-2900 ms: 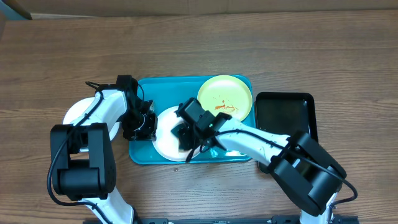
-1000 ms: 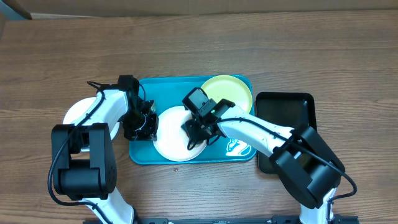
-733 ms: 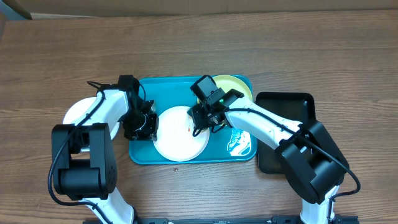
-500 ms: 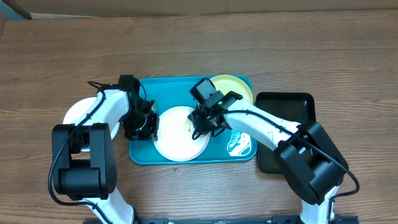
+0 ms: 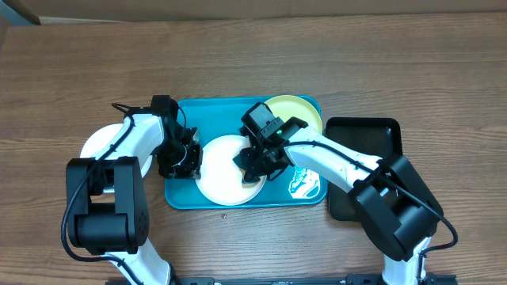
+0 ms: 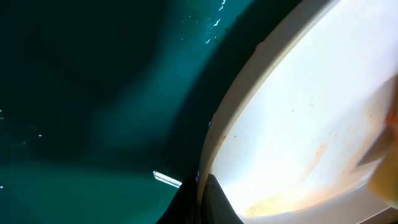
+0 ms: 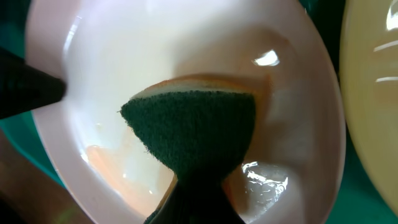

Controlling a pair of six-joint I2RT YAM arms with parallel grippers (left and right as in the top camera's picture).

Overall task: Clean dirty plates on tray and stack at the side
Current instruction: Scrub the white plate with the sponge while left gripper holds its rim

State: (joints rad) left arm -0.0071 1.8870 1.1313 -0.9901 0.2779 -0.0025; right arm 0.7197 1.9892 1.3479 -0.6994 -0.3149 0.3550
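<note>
The white plate [image 5: 222,180] lies mid-tray [image 5: 207,117], with faint orange smears on it. My left fingers [image 5: 188,161] pinch its left rim. My right fingers [image 5: 252,162] clamp a dark green sponge [image 7: 193,127] that rests against the plate's face. The yellow-green plate [image 5: 301,115] sits in the tray's far right corner. A second white plate [image 5: 97,146] rests on the worktop [image 5: 253,55] left of the tray, and a black tray [image 5: 364,150] lies to the right.
</note>
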